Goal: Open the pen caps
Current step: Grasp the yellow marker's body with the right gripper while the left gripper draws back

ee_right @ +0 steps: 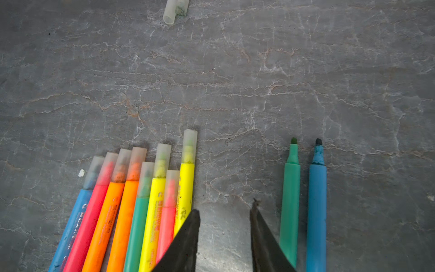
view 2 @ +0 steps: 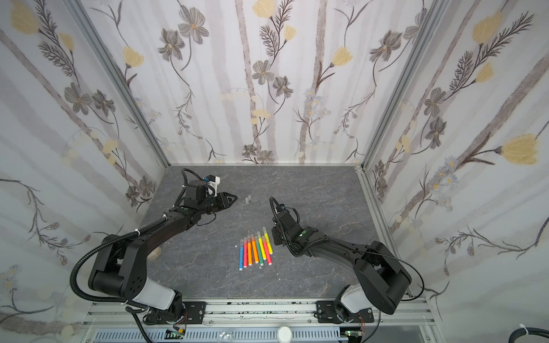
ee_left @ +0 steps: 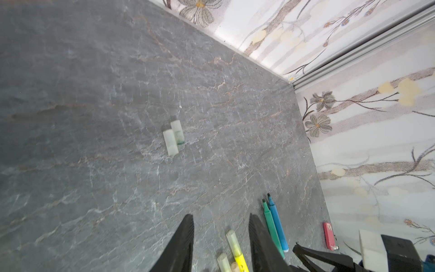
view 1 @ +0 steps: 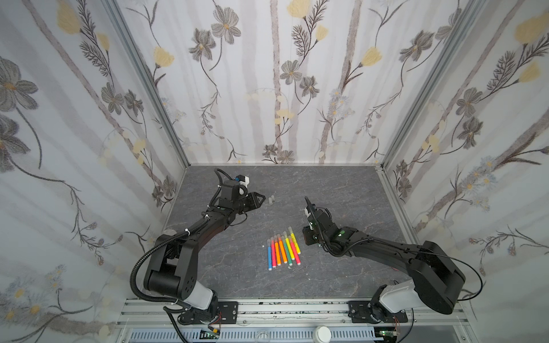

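Bright, even light — soft shadows, wrist views sl. blurry.

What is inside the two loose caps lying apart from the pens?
No pen: both loose caps lie empty on the table. One shows a greenish ink smear through its wall. Deeper inside is too cloudy to tell.

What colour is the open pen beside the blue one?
Green pen; clearest in the right wrist view.

Grey table (view 1: 341,184) holds pens (view 1: 282,251) and two caps (view 1: 271,200)
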